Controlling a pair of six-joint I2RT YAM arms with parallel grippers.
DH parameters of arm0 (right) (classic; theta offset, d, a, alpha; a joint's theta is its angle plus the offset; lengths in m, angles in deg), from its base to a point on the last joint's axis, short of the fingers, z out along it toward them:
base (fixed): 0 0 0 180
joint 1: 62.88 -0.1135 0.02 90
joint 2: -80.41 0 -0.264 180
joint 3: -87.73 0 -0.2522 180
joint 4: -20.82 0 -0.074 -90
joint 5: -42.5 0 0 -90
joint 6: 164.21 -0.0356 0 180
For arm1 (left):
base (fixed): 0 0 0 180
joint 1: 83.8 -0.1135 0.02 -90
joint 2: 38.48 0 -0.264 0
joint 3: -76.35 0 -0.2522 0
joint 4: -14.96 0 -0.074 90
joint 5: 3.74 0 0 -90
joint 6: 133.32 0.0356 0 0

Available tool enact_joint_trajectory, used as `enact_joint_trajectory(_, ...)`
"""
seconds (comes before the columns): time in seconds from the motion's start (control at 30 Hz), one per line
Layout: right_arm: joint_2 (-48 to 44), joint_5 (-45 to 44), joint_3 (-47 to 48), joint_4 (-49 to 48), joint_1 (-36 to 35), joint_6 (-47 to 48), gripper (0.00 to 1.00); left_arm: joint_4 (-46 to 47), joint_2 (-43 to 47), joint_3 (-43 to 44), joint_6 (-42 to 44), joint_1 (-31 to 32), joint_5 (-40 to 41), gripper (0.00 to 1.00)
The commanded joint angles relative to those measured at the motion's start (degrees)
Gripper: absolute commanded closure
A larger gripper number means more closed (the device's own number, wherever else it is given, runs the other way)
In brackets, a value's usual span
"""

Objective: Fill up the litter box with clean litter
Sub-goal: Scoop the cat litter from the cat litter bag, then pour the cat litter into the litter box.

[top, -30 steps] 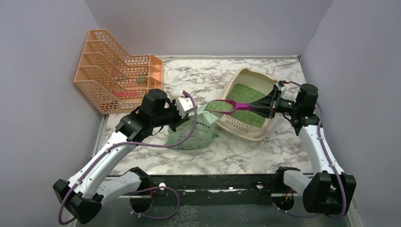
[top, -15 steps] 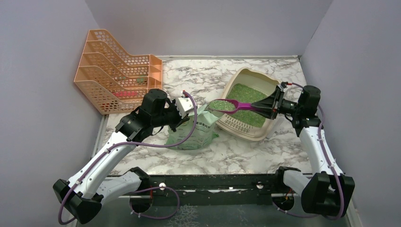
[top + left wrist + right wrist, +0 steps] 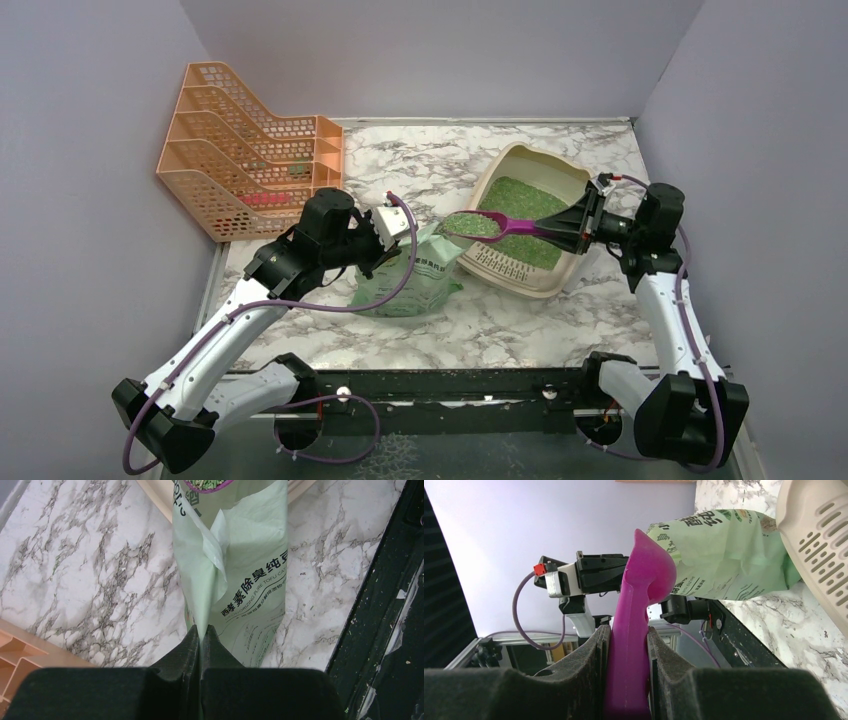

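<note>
Transfer step: holding scoop [image 3: 512, 224], heaped with litter [image 3: 468, 224], between bag [image 3: 415, 282] and box [image 3: 497, 263] near counter's [image 3: 520, 325] middle, right end effector [image 3: 626, 647] clamped on handle. Pinching bag top tight in left end effector [image 3: 201, 634]. Next: swing over box's green bed, tip slowly.

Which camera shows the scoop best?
Top external: it shows the whole scoop, its bowl heaped with litter and its handle in the right claw. The right wrist view shows only its back, seen end on. The left wrist view catches just a sliver of its rim.
</note>
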Motion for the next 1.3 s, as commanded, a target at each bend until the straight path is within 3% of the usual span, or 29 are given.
enact_joint_trajectory(0.0,-1.70,3.11,0.84,-2.85,0.77,-0.82,0.99,3.75,1.37,2.79,-0.90,-0.02,0.98,1.00)
enact_joint_trajectory(0.63,0.65,3.66,-1.56,-17.40,8.92,-8.02,0.99,3.58,1.42,2.79,0.01,-0.02,-0.24,1.00)
enact_joint_trajectory(0.93,5.12,6.93,-2.75,-21.01,18.57,-7.27,0.99,3.14,1.47,3.17,0.15,-0.02,-0.19,1.00)
enact_joint_trajectory(1.27,10.21,4.25,-2.64,-17.81,21.56,-0.14,0.99,3.03,2.70,3.36,-0.14,0.00,0.99,1.00)
